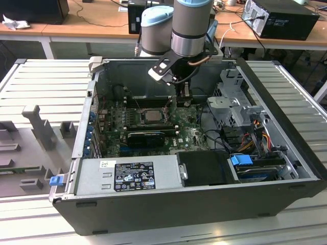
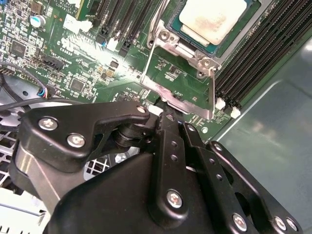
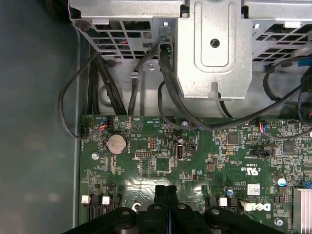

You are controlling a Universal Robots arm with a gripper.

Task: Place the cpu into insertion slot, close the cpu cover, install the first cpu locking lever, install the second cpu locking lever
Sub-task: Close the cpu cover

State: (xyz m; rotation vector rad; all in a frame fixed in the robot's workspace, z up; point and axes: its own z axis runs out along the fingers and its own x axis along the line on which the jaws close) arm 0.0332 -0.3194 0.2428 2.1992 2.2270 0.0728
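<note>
The cpu (image 2: 212, 17) lies with its pale metal face up in the insertion slot (image 2: 165, 20) on the green board; in the exterior view the cpu (image 1: 152, 115) sits mid-board. The cpu cover (image 2: 209, 92), a silvery frame with a cut-out middle, is swung open off the slot, and green board shows through its opening. My gripper (image 2: 165, 113) is shut, with its black fingertips right at the cover's outer edge. In the first wrist view the gripper (image 3: 165, 189) has its fingers pressed together just above the board. In the exterior view the gripper (image 1: 182, 97) hangs inside the case beside the slot.
Long black memory slots (image 2: 258, 58) run beside the socket. A grey power supply box (image 1: 127, 176) lies along the case's near side. A metal drive cage (image 1: 237, 104) with cables is on the exterior view's right. The case wall (image 2: 273, 146) is close to the gripper.
</note>
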